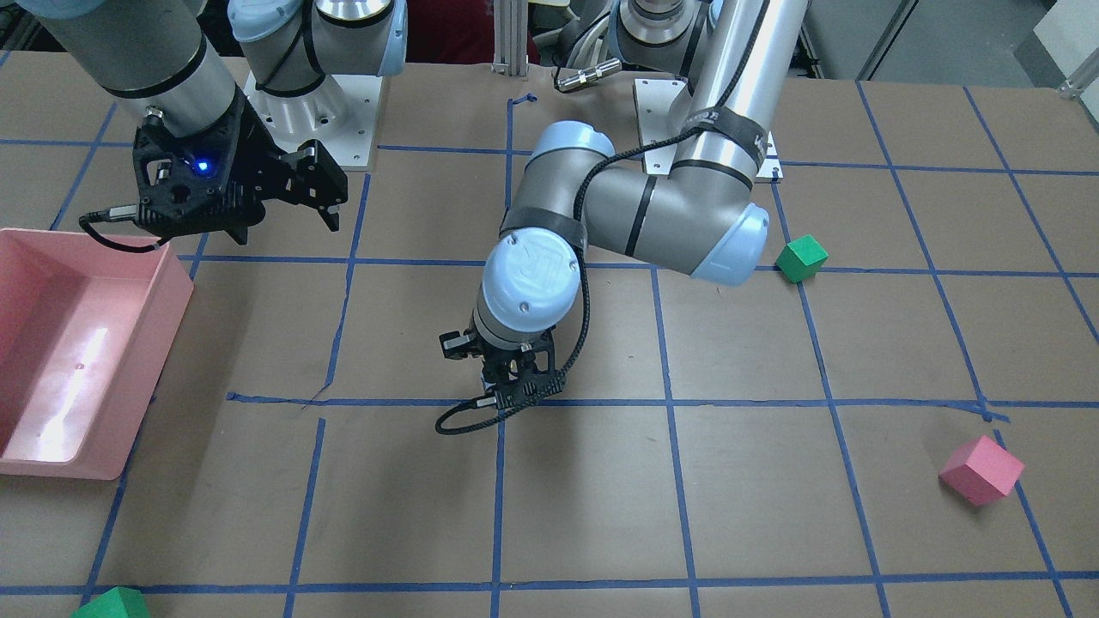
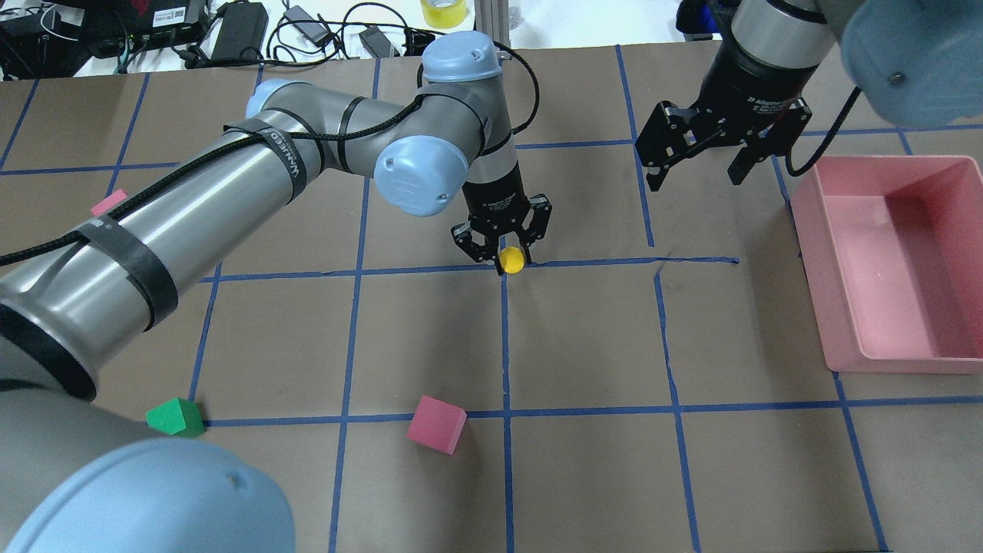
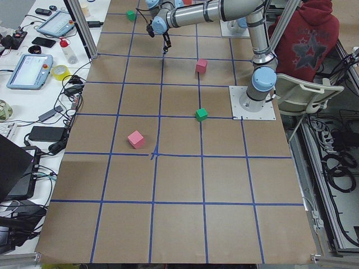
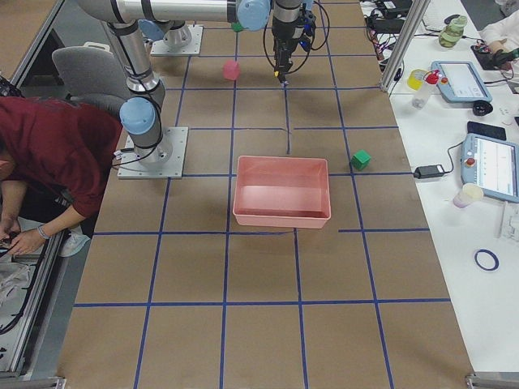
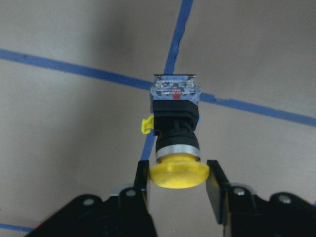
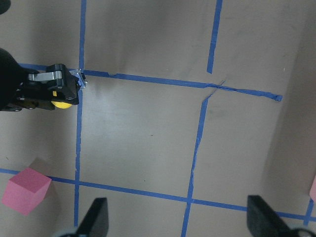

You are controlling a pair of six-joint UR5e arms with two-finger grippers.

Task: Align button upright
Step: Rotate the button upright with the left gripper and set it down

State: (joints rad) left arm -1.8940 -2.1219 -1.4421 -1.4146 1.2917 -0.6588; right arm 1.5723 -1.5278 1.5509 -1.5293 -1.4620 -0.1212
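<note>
The button point(image 5: 176, 133) has a yellow mushroom cap, a black neck and a black and white base. It is held in the air above a blue tape crossing, cap towards the camera. My left gripper point(image 5: 177, 181) points down over it, and its fingers point(image 5: 142, 178) press both sides of the cap. The overhead view shows the cap point(image 2: 512, 259) under the left gripper point(image 2: 503, 250). The right wrist view shows the cap point(image 6: 61, 103) too. In the front-facing view the left wrist hides the button. My right gripper point(image 2: 697, 178) is open and empty, above the table beside the pink bin.
A pink bin point(image 2: 906, 362) sits on the robot's right side. A pink cube point(image 2: 436, 424) and a green cube point(image 2: 177, 417) lie in front of the left arm. Another green cube point(image 1: 112, 603) lies at the far edge, across the table from the robot.
</note>
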